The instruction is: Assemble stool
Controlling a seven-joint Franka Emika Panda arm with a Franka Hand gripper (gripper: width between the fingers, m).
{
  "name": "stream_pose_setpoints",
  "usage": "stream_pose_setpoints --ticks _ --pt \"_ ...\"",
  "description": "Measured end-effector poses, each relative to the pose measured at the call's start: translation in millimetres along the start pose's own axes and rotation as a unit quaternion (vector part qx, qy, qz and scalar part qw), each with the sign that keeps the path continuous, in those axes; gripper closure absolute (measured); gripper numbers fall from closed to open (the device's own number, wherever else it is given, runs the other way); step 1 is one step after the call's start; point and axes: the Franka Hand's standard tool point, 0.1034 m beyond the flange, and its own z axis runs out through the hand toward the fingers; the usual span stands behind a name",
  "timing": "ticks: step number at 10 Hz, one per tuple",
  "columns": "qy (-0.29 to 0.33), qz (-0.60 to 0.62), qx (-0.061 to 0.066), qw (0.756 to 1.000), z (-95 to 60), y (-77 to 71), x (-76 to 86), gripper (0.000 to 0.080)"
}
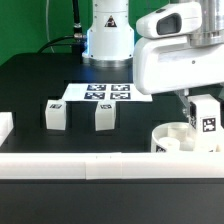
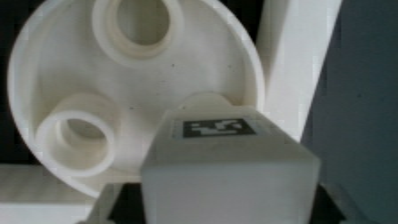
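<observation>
Presently the claw (image 1: 203, 106) is closed tight on a leg (image 1: 206, 122), held upright at the seat (image 1: 172, 140), which lies at the exterior view's right beside the rail (image 1: 90, 165). Whether leg and seat touch cannot be told. A second leg (image 1: 55, 114) and a third leg (image 1: 104, 116) stand well apart. Risk: in the wrist view the leg overlaps its hole (image 2: 75, 135), so pressing down misaligned could jam it or shove the seat
</observation>
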Motion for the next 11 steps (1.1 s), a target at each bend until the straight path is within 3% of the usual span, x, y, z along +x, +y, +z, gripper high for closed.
stream_pose_setpoints --ticks 7,9,11 --pt "0.002 0.21 0.008 0.978 -1.6 2.2 2.0 0.0462" --pt "0.003 0.313 0.025 0.949 -2.1 3.8 3.1 0.0462" --pt "-0.001 0.403 0.029 0.915 -1.5 0.3 1.7 0.0461"
